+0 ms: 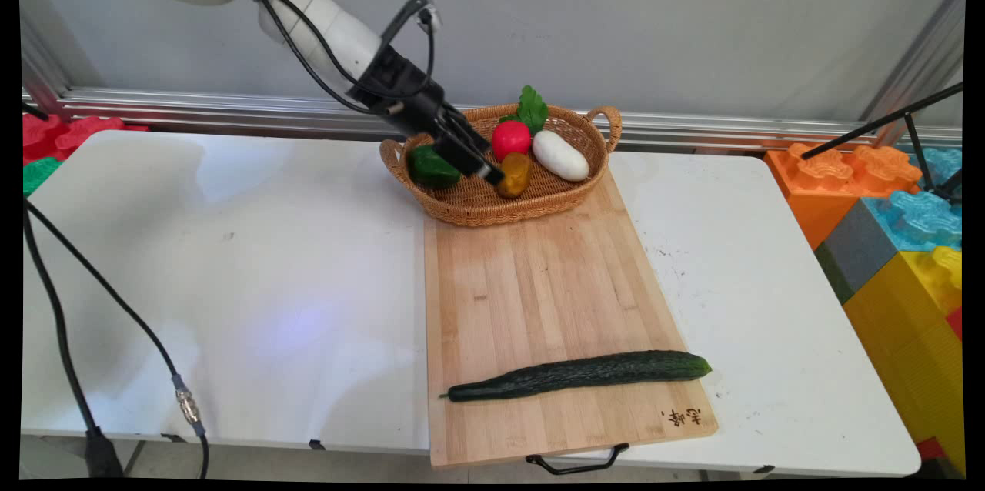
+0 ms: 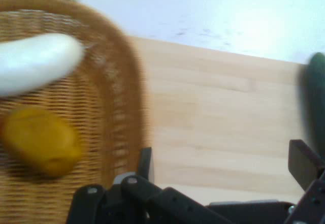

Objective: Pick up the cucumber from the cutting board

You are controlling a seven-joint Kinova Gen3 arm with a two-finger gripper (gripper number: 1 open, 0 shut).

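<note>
Cucumber [image 1: 579, 375] nearest on board [image 1: 539, 291]; gripper [image 2: 223, 170] spread empty over basket [image 1: 477, 202]; main view alone shows tomato [image 1: 511, 139].

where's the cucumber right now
In the main view the cucumber lies lengthwise across the near end of the wooden cutting board, close to its handle, far from the wicker basket at the board's far end.

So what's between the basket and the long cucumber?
Nothing but bare cutting board; the main view shows it between basket and cucumber.
</note>
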